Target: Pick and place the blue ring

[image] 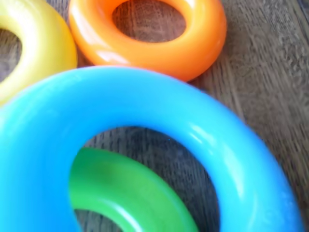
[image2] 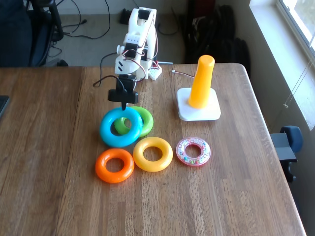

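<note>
The blue ring (image2: pixel 109 133) is a thick, glossy cyan donut, tilted with its far edge raised and leaning over the green ring (image2: pixel 145 120). In the fixed view my gripper (image2: pixel 124 107) comes down from the white arm and its dark fingers are at the ring's far rim. In the wrist view the blue ring (image: pixel 145 101) looms very close and blurred, and the green ring (image: pixel 120 188) shows through its hole. My fingers are not seen in the wrist view.
An orange ring (image2: pixel 101 168) (image: pixel 193 48) and a yellow ring (image2: pixel 140 158) (image: pixel 43 48) lie in front of the blue one. A pink transparent ring (image2: pixel 183 146) lies to their right. A yellow-orange peg (image2: pixel 202 81) on a white base (image2: pixel 197 114) stands behind the pink ring.
</note>
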`<state>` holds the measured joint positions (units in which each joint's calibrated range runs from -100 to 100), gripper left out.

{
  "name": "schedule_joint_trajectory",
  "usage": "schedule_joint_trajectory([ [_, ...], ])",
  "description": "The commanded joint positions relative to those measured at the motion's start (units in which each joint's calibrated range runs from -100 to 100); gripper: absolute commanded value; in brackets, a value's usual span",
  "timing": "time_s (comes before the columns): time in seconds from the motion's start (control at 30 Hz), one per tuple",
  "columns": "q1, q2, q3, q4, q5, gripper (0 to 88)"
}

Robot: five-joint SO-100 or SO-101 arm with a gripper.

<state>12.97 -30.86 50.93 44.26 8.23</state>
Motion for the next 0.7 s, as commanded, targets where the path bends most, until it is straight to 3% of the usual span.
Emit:
schedule_joint_trajectory([
  [0.0,-2.06,-1.59,-1.11,4.03,-0.10,26.1],
  [0.67,-2.35,-0.50,-0.58,-5.53,-0.15,26.0],
])
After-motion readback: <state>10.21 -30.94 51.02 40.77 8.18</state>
